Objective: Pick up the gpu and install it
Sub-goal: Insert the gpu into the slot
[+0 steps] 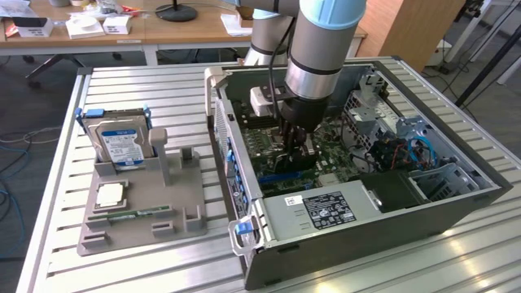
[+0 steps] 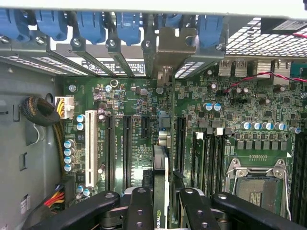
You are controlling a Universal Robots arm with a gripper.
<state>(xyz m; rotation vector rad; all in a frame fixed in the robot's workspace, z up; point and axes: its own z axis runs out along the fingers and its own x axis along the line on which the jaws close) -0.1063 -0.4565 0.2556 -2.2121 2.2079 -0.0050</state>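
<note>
While we hold the gpu point(image 2: 162, 177) edge-on, our gripper point(image 2: 160, 203) pinching it above the motherboard point(image 2: 134, 100) inside the computer case point(image 1: 391, 220), we judge it should stay square to the slot point(image 2: 127, 148), bracket toward the rear opening. Its lower edge is hidden.

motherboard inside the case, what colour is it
Green, clearest in the wrist view: motherboard.
</note>
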